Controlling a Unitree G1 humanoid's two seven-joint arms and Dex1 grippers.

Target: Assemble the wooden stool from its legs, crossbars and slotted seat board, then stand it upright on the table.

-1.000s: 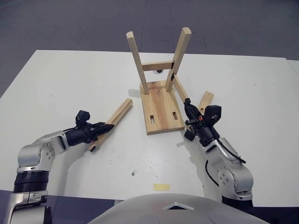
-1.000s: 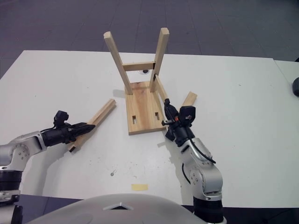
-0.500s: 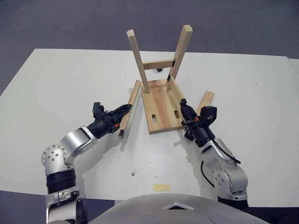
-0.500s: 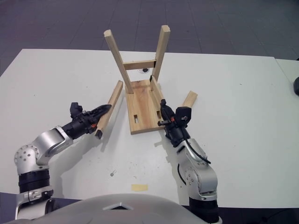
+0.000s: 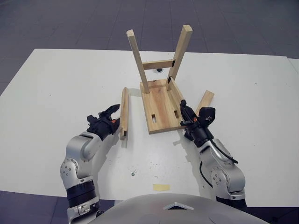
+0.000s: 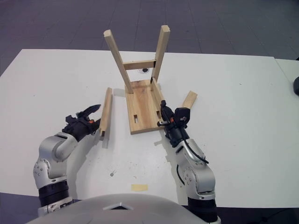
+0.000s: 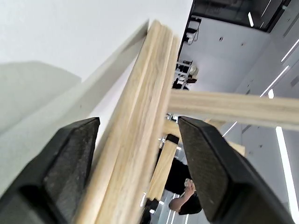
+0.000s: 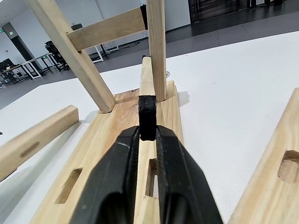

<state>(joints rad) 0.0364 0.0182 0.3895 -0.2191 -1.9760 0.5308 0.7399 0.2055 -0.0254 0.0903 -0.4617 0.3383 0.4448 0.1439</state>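
The slotted seat board [image 5: 160,112] lies flat mid-table. Two legs [image 5: 137,58] [image 5: 181,50] stand upright in its far end, joined by a crossbar [image 5: 158,65]. My left gripper [image 5: 114,120] is opening at a loose leg [image 5: 124,109] that lies just left of the board, nearly parallel to its edge; in the left wrist view the leg [image 7: 140,116] sits between both fingers [image 7: 70,172]. My right gripper [image 5: 183,108] is shut on a thin wooden bar [image 8: 146,77] running along the board's right edge toward the right upright leg. Another loose leg [image 5: 204,100] lies to the right.
A yellow scrap of tape [image 5: 161,187] and a small dark speck [image 5: 133,173] lie near the table's front edge. A small dark object [image 5: 160,71] sits behind the upright legs. Open white tabletop [image 5: 56,84] spreads left and right of the stool.
My left arm has swung the loose leg from an angled spot far left to right beside the seat board's left edge. The right gripper has shifted slightly toward the board.
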